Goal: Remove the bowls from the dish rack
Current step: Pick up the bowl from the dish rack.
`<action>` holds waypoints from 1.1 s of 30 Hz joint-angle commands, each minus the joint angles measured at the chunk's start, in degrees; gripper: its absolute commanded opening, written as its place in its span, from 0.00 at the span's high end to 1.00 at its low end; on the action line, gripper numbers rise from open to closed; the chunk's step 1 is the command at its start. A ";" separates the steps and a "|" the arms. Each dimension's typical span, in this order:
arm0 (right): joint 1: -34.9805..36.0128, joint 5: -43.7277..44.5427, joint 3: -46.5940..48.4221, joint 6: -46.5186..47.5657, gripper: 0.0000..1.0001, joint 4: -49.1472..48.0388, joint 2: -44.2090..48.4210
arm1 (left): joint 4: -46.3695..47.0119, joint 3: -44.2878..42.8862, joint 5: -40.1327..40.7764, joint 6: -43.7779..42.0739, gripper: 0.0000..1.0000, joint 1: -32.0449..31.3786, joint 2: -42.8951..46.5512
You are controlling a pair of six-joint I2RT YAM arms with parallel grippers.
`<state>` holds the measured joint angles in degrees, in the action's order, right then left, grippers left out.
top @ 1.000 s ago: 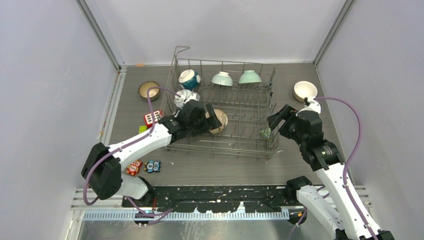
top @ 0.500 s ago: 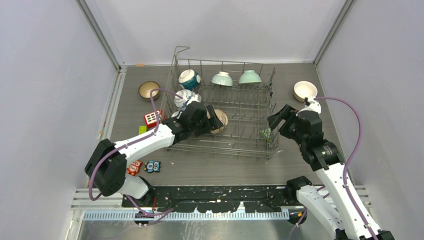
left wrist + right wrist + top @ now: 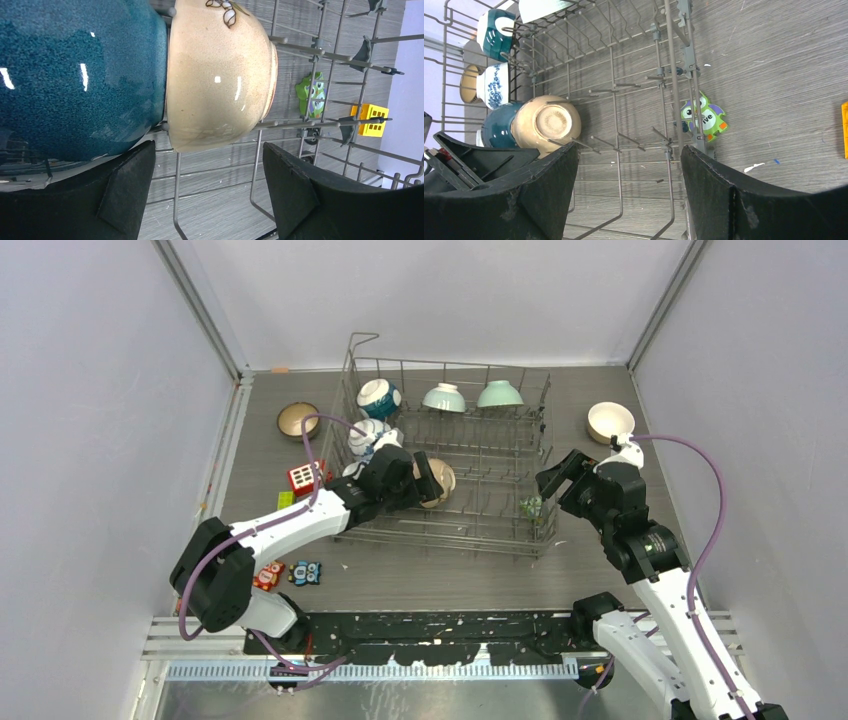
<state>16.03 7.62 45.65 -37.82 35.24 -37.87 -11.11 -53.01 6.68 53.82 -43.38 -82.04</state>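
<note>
Since before, the left arm [image 3: 300, 520] has bent in closer; left fingers [image 3: 125, 185] sit apart by the beige bowl [image 3: 220, 75] in the dish rack [image 3: 480, 515] (right fingers [image 3: 724, 200] apart too, holding nothing).

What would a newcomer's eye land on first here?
The wire rack mid-table, with bowls propped inside. The left gripper, open, faces a beige bowl beside a teal bowl near the rack's left side; the right gripper hangs open and empty at its right edge.
</note>
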 commanded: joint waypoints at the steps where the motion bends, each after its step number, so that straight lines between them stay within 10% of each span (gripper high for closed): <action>1: 0.26 0.99 0.43 0.47 0.20 -1.32 0.45 | 5.38 0.44 1.33 -3.10 0.20 -0.12 0.06; 33: 0.53 2.11 -1.08 0.87 0.20 -1.34 1.12 | 21.83 2.17 -4.92 -10.29 0.29 -1.36 1.87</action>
<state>16.29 8.47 44.23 -37.63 35.29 -37.60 0.25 -49.76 3.57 46.02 -44.25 -82.46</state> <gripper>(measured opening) 0.799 0.719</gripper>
